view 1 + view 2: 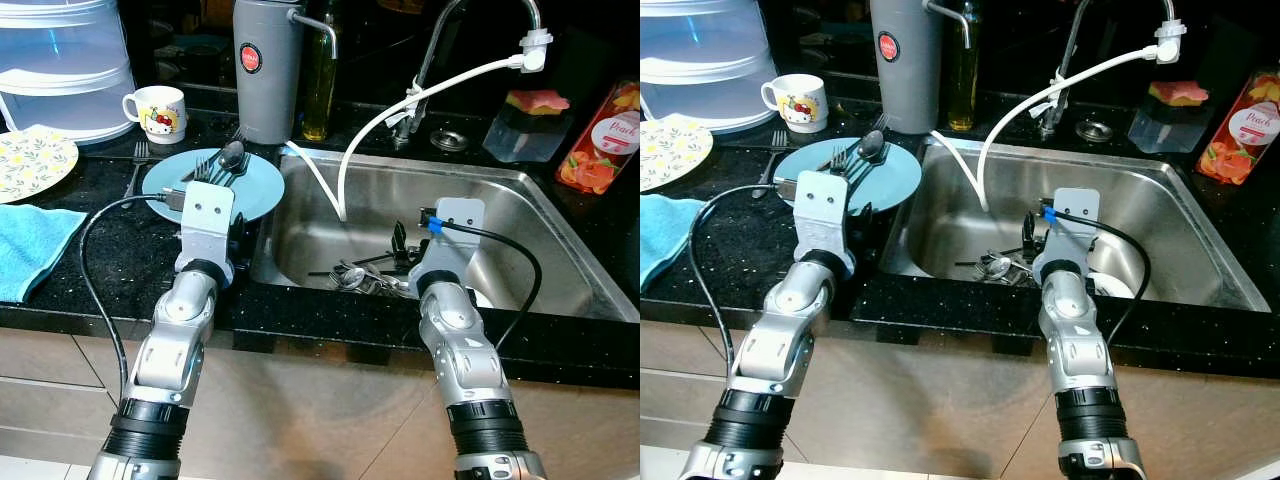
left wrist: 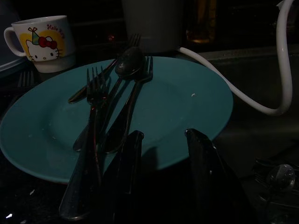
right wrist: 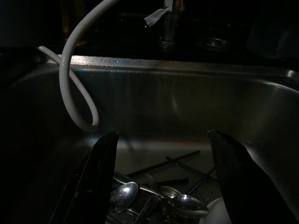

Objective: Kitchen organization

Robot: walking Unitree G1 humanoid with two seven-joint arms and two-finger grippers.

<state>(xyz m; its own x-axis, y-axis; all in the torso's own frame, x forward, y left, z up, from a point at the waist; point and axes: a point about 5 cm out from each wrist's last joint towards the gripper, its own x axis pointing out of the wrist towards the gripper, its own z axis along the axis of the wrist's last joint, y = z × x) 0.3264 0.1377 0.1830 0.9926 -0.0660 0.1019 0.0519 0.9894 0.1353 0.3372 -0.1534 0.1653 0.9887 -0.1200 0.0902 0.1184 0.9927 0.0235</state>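
Your right end effector [image 3: 161,179] gapes wide, empty, above sink cutlery [image 3: 154,198], lower centre. Left end effector [image 2: 161,175] open, empty, at teal plate [image 2: 187,102] rim beside forks [image 2: 93,135].

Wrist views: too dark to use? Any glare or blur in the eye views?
Left wrist view: dim, yet the teal plate and cutlery read clearly. Right wrist view: darker; the sink wall catches a sheen, spoons brightly glinting. Eye views: bright, sharp, mild glare on the sink steel, no motion blur.
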